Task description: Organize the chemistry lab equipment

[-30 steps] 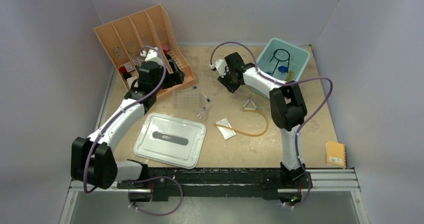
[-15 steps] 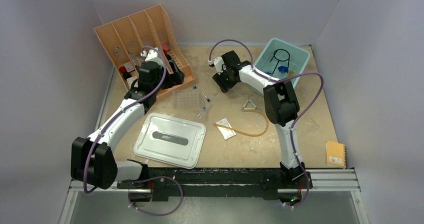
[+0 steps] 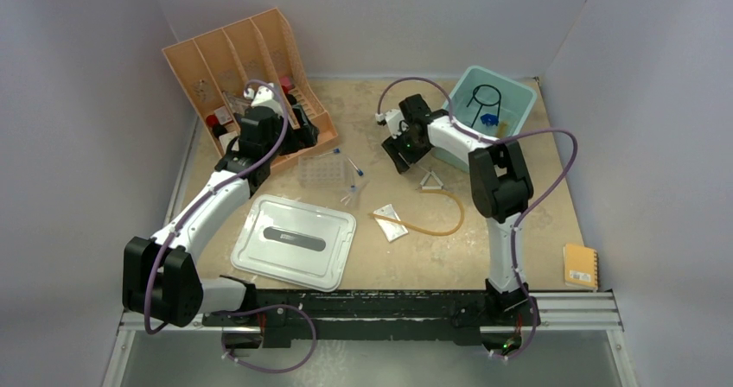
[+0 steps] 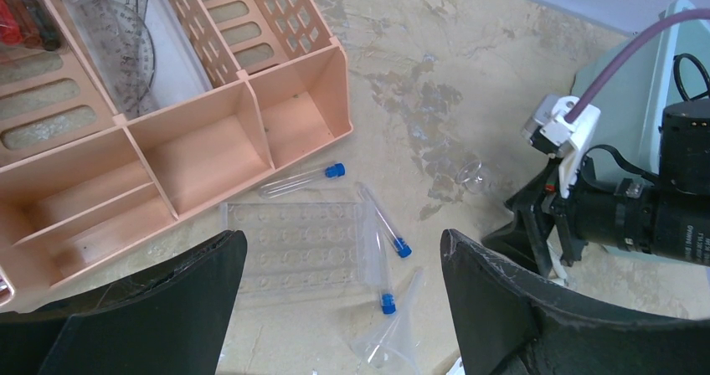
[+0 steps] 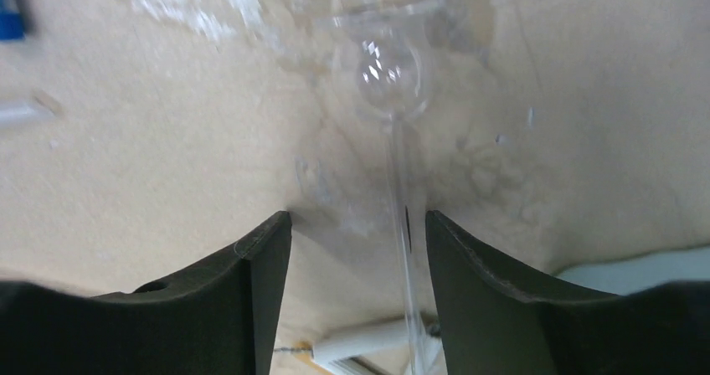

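My right gripper (image 5: 358, 220) is open, low over the table. A clear glass tube with a round bulb (image 5: 389, 78) lies between its fingers, the thin stem close to the right finger. From above, the right gripper (image 3: 400, 151) sits just left of the wire triangle (image 3: 430, 180). The left gripper (image 4: 342, 241) hangs open above the clear tube rack (image 4: 293, 245), near blue-capped thin tubes (image 4: 387, 222) and a clear funnel (image 4: 393, 333). An amber rubber hose (image 3: 436, 225) and a small clear packet (image 3: 391, 221) lie mid-table. The black wire ring (image 3: 486, 96) and blue tools (image 3: 491, 119) are in the teal bin (image 3: 519, 102).
The peach slotted organizer (image 3: 226, 67) stands at the back left, right beside my left gripper (image 3: 311, 138). A pale grey-white lid (image 3: 294, 240) lies front left. A yellow notebook (image 3: 579, 266) sits at the right edge. Walls enclose the table on three sides.
The right gripper has shifted right and a little nearer, toward the wire triangle. The left arm has stayed where it was.
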Controlling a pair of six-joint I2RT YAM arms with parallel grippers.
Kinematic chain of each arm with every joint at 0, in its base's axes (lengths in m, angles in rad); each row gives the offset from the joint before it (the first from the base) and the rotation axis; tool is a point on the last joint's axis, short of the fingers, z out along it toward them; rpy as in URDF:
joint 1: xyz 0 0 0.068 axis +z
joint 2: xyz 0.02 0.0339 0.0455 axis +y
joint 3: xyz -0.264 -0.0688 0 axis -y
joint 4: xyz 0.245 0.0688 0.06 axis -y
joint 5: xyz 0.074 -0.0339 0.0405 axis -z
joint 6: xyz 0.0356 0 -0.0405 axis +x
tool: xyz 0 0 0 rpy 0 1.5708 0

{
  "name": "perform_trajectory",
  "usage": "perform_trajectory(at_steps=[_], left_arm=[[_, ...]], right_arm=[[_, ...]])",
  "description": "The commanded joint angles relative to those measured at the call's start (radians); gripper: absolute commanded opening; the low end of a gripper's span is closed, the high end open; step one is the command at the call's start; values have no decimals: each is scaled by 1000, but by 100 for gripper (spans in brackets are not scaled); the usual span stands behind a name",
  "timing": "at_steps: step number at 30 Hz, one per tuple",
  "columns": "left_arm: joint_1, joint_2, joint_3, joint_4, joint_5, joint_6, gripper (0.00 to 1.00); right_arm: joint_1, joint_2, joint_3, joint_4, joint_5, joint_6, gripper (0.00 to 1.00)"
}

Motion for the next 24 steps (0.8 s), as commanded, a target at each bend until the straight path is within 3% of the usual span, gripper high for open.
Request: perform_trajectory(at_steps=[1,3,11,18,24], left_arm=[[-4,-8,25,39,-1,17,86],[-5,-4,24,45,7,12,86],[-4,-11,21,43,13,10,86],[-5,-22,18,46,13,8,86],[-4,-23,44,32,45,-14,86]], right_arm=[[-3,-62,-49,-16,-17,-11,54],[-3,-43,-34,-9,13,-32,41],[0,-5,-4,92,29,-37,30],[0,-77,5,132,-16,-18,2],[0,-212,14,170,-133,121,0]])
